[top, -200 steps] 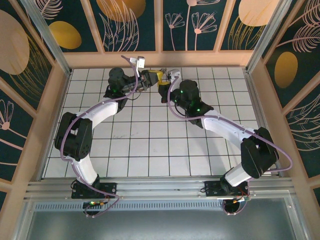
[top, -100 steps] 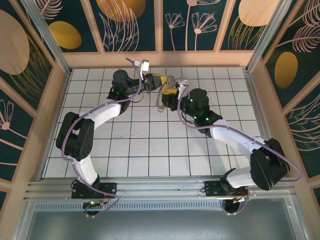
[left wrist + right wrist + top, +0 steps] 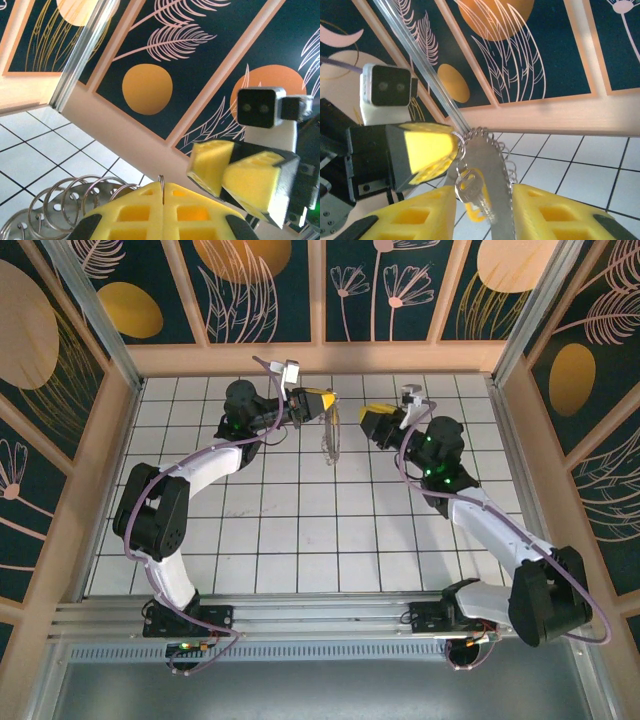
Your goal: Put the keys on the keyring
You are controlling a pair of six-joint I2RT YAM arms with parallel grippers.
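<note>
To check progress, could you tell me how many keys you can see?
1: a silvery key hanging from the keyring held by the left hand; others may be hidden.

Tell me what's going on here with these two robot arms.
The left gripper has its jaws shut on a large thin silvery metal keyring, holding it up above the white tiled table near the back wall. A small silvery key appears to hang from the ring just below that grip. The right gripper sits off to the side, facing the ring, jaws open and empty.
</note>
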